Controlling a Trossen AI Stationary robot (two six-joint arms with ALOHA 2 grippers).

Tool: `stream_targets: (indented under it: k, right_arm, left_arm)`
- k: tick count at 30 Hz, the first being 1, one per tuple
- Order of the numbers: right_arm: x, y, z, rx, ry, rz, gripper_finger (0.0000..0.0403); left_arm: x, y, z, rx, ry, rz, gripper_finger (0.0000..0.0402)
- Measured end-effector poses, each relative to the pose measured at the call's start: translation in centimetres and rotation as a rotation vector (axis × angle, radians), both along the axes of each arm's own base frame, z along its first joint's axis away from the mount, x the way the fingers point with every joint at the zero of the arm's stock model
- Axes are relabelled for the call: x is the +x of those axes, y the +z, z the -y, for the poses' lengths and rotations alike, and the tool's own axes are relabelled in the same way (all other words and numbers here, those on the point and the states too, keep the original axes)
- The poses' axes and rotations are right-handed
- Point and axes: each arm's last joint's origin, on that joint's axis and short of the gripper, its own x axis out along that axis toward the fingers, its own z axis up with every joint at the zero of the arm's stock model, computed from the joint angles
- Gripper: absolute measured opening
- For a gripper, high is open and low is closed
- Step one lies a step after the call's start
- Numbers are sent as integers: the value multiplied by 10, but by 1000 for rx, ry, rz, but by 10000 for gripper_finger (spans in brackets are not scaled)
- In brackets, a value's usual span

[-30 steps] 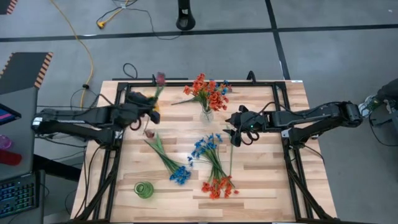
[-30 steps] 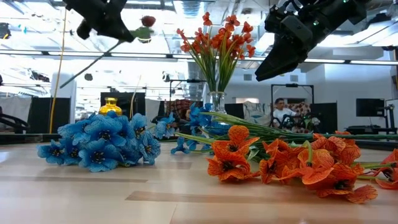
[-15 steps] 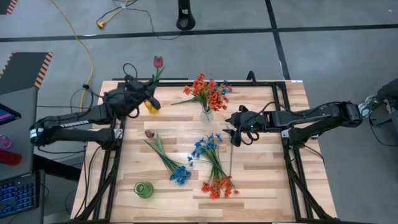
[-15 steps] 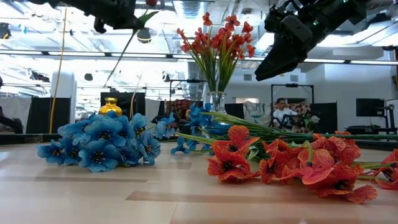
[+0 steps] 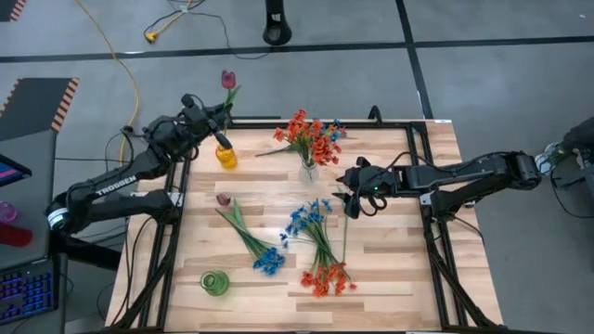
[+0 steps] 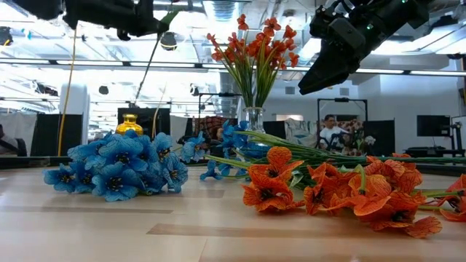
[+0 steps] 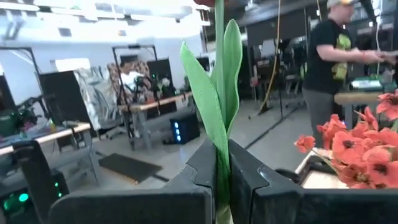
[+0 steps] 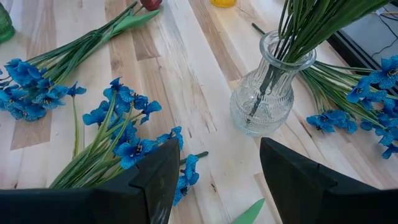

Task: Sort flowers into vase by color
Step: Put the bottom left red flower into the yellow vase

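Since a second ago my left claw (image 5: 221, 115) has carried the maroon tulip (image 5: 227, 81) toward the bench's (image 5: 399, 269) far edge, above the yellow vase (image 5: 225, 157), clamped tight on its stem. My right claw (image 5: 349, 197) hangs half open and empty beside the glass vase (image 5: 308, 170) of orange flowers (image 5: 310, 135).

Robotics lab or workshop: bare concrete floor (image 5: 483, 83) with taped lines, trailing yellow cable (image 5: 125, 65), workbenches (image 7: 155, 102), monitors (image 6: 433, 125), person (image 7: 326, 68) standing behind.
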Motion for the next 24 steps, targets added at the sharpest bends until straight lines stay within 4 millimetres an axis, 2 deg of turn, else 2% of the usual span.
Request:
stream_targets:
  k: [8,16,24]
  right_arm:
    - [0,0,0,0,0,0,250]
    - [0,0,0,0,0,0,250]
    - [0,0,0,0,0,0,250]
  left_arm:
    - [-11,-36,-3,57,40,64,2]
    - [-16,-35,0,77,47,85,2]
    - [-19,-41,3,46,59,29,2]
